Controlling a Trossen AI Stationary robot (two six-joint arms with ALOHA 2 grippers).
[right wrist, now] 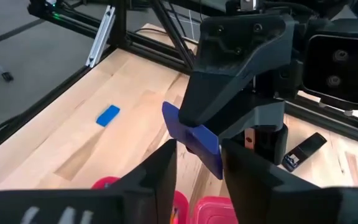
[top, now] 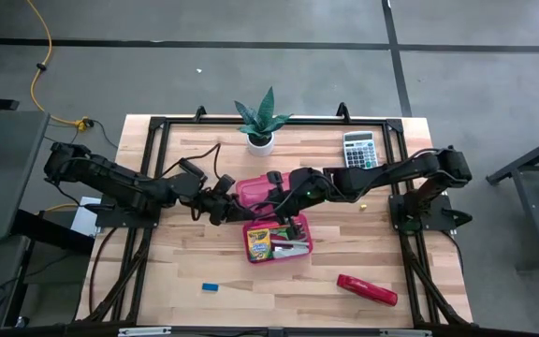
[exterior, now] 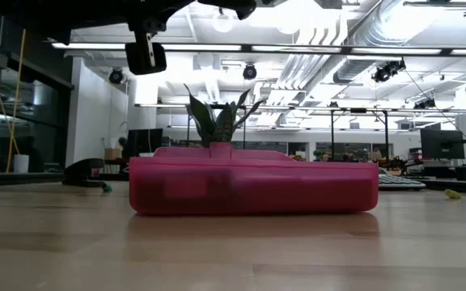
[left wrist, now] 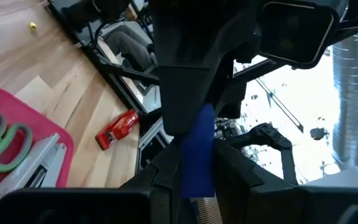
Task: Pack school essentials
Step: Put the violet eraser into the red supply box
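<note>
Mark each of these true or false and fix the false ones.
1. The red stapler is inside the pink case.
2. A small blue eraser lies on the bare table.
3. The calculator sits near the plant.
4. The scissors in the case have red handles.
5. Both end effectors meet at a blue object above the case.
1. False: the red stapler lies on the table, outside the pink case.
2. True: blue eraser.
3. True: calculator, plant.
4. False: the scissors have green handles.
5. True: left end effector, right end effector, blue object.
</note>
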